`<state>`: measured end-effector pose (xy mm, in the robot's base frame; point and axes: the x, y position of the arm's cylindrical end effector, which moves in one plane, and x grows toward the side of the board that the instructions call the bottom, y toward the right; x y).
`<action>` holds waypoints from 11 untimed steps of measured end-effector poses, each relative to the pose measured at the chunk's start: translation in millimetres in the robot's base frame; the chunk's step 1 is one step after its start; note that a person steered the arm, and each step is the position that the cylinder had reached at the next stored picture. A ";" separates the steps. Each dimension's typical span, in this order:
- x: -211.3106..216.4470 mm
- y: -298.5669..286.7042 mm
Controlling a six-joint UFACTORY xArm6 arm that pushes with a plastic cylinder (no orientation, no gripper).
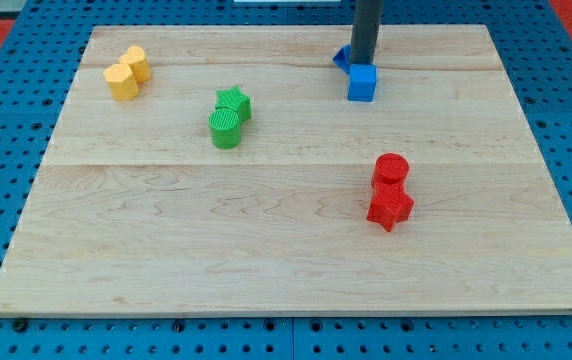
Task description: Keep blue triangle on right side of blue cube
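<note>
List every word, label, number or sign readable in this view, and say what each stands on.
None: no readable text anywhere.
The board, blue cube, blue triangle, yellow blocks, green blocks and red blocks are all unmarked.
The rod bears no label; my tip sits between the blue triangle and blue cube.

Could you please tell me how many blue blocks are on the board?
2: the blue cube near the view's top, and the blue triangle just left, partly hidden behind the rod.
</note>
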<state>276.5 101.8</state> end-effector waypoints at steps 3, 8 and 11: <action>82.1 55.3; -78.8 5.8; -50.0 -26.9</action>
<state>226.5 74.9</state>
